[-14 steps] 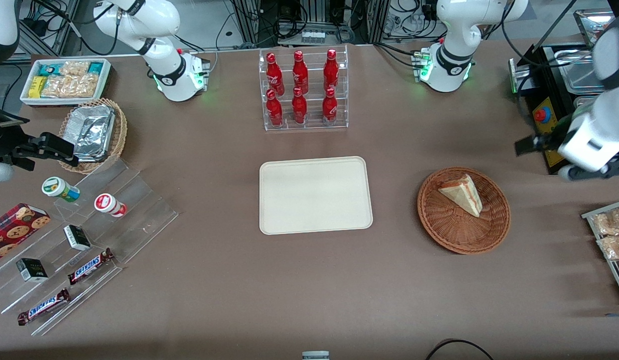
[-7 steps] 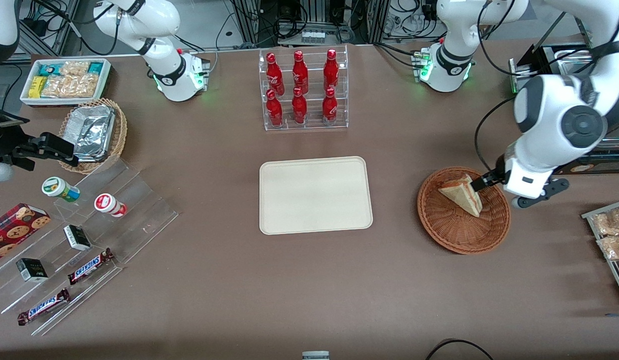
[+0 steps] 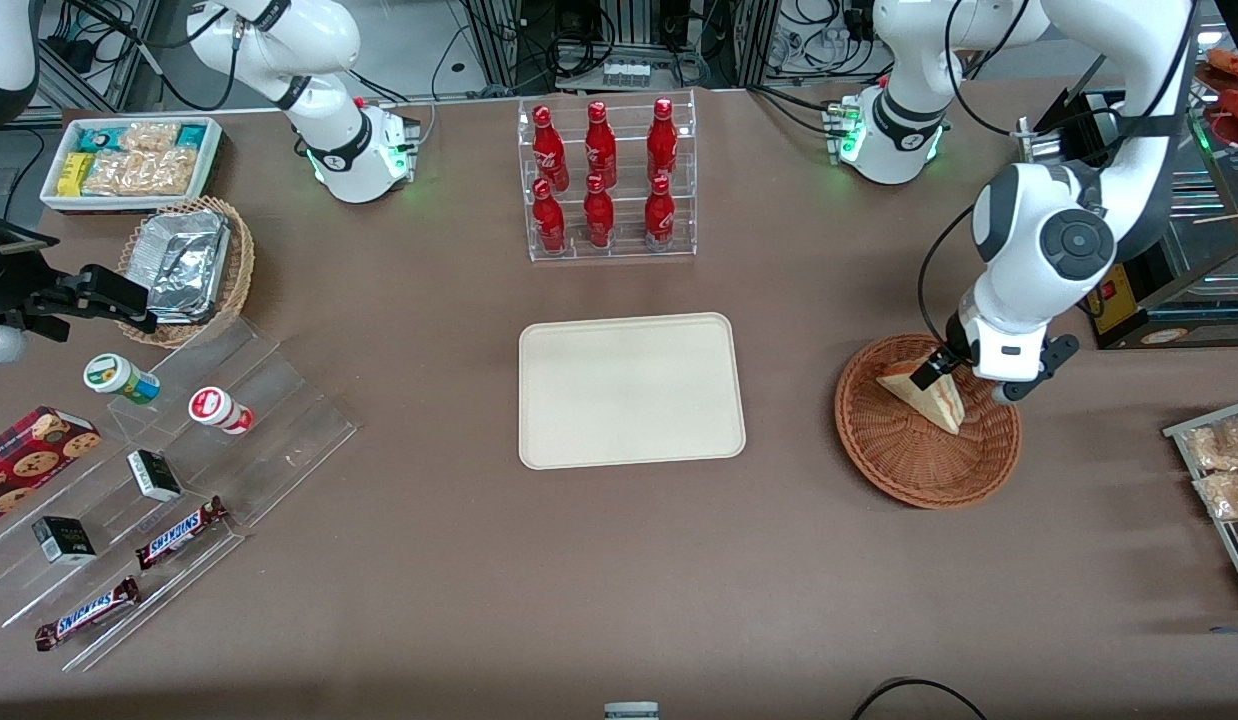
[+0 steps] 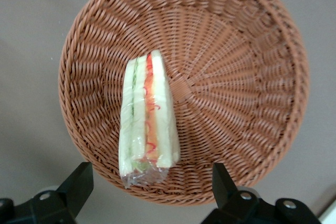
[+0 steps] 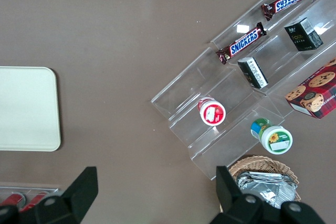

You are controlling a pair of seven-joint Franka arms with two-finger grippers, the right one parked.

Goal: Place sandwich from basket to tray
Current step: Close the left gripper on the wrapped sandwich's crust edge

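Now the gripper point(image 4: 149, 179) hovers above the basket point(image 3: 884, 455), fingers point(image 4: 79, 179) spread apart over the sandwich point(image 3: 929, 398), which lies in the basket; the tray point(image 3: 631, 390) sits beside the basket.

Front view high, looks down on whole table; left wrist view close above basket point(image 4: 273, 51), gripper point(image 4: 149, 182) spread.

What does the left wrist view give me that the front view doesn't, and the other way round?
Only the left wrist view shows the pincer open above the sandwich and its green and orange-red filling edge. Only the front view shows the whole empty tray, nearer the parked arm's end than the basket. Both show the sandwich in the basket.
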